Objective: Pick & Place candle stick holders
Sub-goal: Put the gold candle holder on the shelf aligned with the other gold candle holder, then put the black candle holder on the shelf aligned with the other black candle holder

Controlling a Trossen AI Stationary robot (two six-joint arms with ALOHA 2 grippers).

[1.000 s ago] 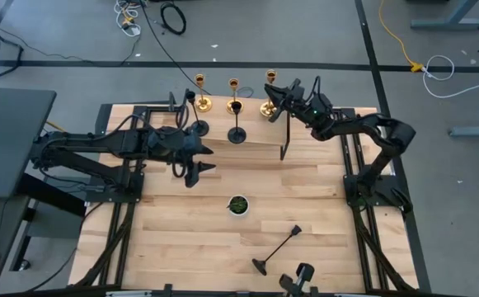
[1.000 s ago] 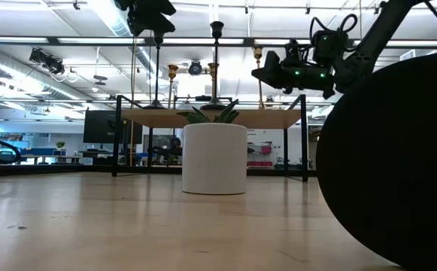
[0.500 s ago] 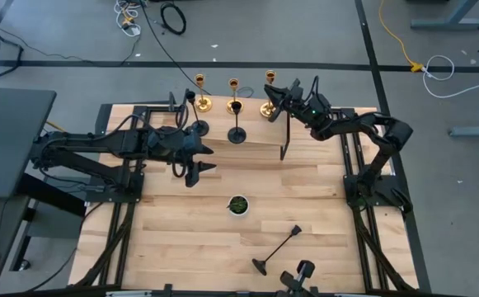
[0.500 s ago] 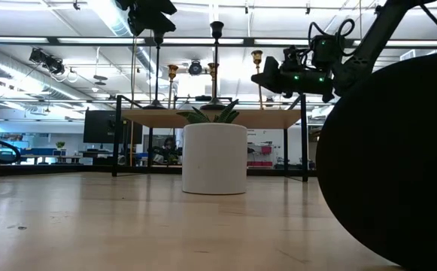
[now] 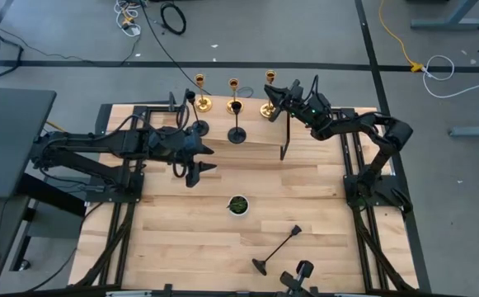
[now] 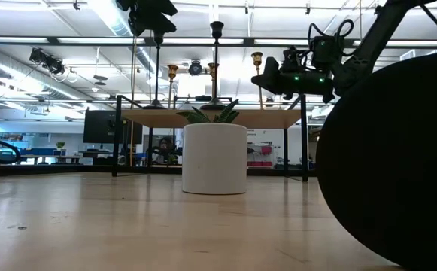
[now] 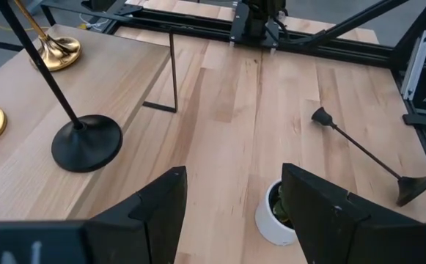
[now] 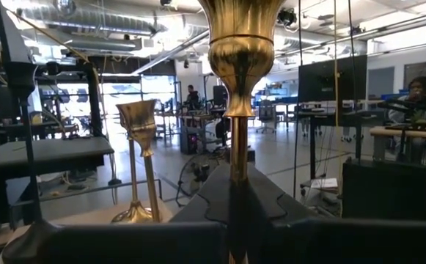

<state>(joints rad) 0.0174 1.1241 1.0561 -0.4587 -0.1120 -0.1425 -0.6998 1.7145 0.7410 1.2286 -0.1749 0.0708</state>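
Three gold holders (image 5: 199,102) (image 5: 233,86) (image 5: 269,107) stand by their round bases along the far edge of a raised wooden shelf (image 5: 255,144). Two black holders (image 5: 198,128) (image 5: 237,134) stand nearer on the shelf. A third black holder (image 5: 277,250) lies on its side on the table, near the front. My right gripper (image 5: 281,97) is shut on the rightmost gold holder (image 8: 240,44). My left gripper (image 5: 195,169) hangs open and empty above the table, left of the white bowl (image 7: 277,218). My right gripper pinches the gold holder's thin stem (image 8: 237,158) between its two fingers, below the top cup. The fingers come about level from the table's right side and lie across the upright stem. The base is hidden in the wrist view, so I cannot tell whether it is lifted off the shelf.
The white bowl with green contents (image 5: 237,205) stands mid-table. The shelf rests on thin black legs (image 5: 285,140). A large dark round object (image 6: 391,165) fills the right of the low view. A black stand (image 5: 302,276) sits at the front edge.
My right gripper has eased slightly down with the gold holder, which stays upright. My left arm has kept still.
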